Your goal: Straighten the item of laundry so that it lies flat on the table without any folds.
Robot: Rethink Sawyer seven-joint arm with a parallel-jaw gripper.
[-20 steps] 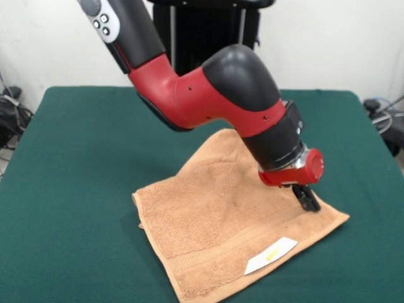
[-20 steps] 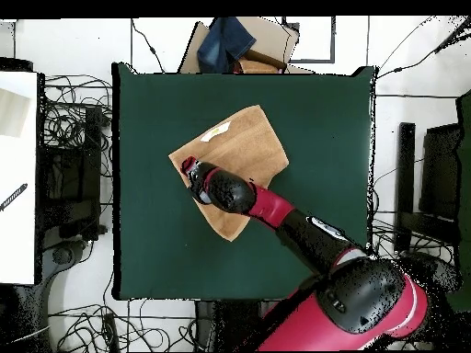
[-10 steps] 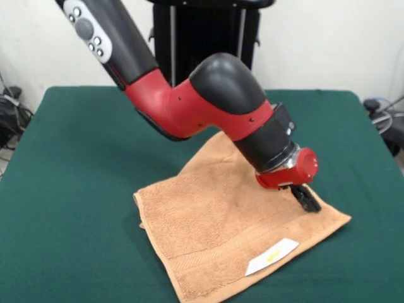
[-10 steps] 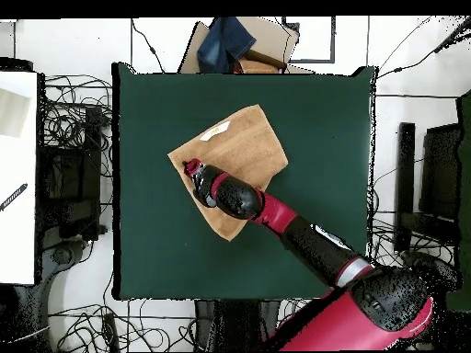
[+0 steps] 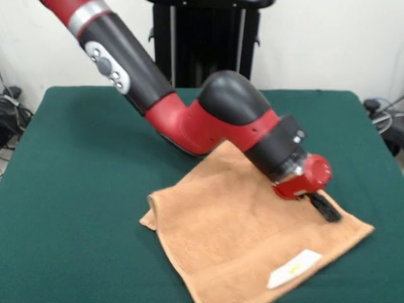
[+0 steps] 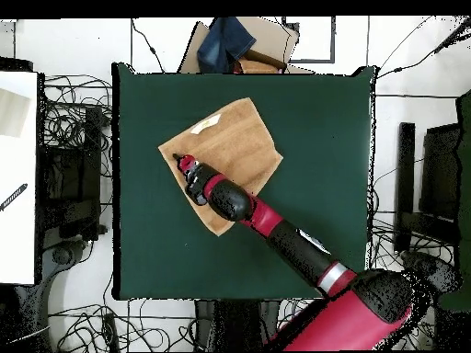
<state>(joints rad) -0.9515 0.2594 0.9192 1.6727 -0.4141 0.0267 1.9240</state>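
In the front view my gripper (image 5: 328, 209) presses down on the towel (image 5: 246, 227) close to its right corner, and nearly all of the cloth spreads away from it toward the left edge of the table (image 5: 69, 189); I cannot tell if the gripper is open or closed. In the overhead view the gripper (image 6: 181, 164) sits at the towel's (image 6: 235, 147) left corner, near the white label (image 6: 206, 122), with the towel lying in the far-left part of the tabletop (image 6: 313, 202).

Table (image 5: 76, 158): green top open on every side of the towel (image 5: 240, 240), widest toward the left edge in the front view; sole obstruction the red and black arm (image 5: 214, 117), slanting low over the towel's far half, gripper (image 5: 325, 207) down near its right corner.
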